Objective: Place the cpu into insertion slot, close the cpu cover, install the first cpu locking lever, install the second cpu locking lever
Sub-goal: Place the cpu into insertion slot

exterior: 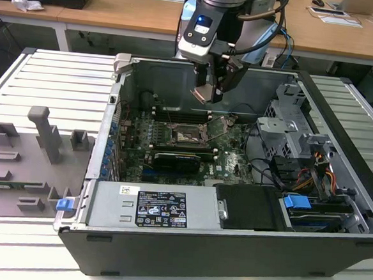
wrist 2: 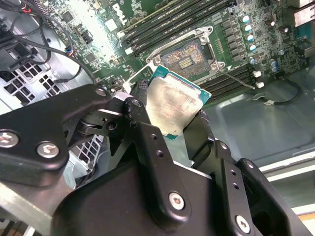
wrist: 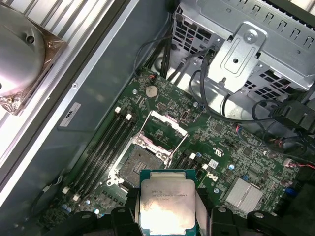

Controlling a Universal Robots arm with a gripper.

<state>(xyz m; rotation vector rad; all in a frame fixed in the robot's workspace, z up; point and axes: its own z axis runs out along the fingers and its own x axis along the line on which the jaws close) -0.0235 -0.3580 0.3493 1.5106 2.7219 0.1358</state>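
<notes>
In the exterior view my gripper [exterior: 204, 95] hangs inside the open computer case [exterior: 230, 245], above the green motherboard [exterior: 236, 161]. I pinch the cpu [exterior: 201, 93] at my tips, a small pale square held clear of the board. The insertion slot [exterior: 188, 137] lies below it, dark with a silver rim, and the two are apart.

In the second wrist view my two black fingers [wrist 2: 140, 115] press against opposite edges of the cpu [wrist 2: 172, 104], one on each side. Its silver-grey top faces the camera, and a strip of its green edge shows along the upper sides. It sits tilted between my tips. Beyond it the insertion slot [wrist 2: 186, 58] lies uncovered, its pin field glinting, with the long memory slots [wrist 2: 167, 22] just beside it.

In the first wrist view the cpu [wrist: 166, 205] is clamped flat between my fingers [wrist: 129, 209], near the insertion slot [wrist: 140, 164] but not in it. The slot holds nothing. The cpu cover [wrist: 169, 122] stands swung up at the slot's far edge, the board showing through its cut-out.
</notes>
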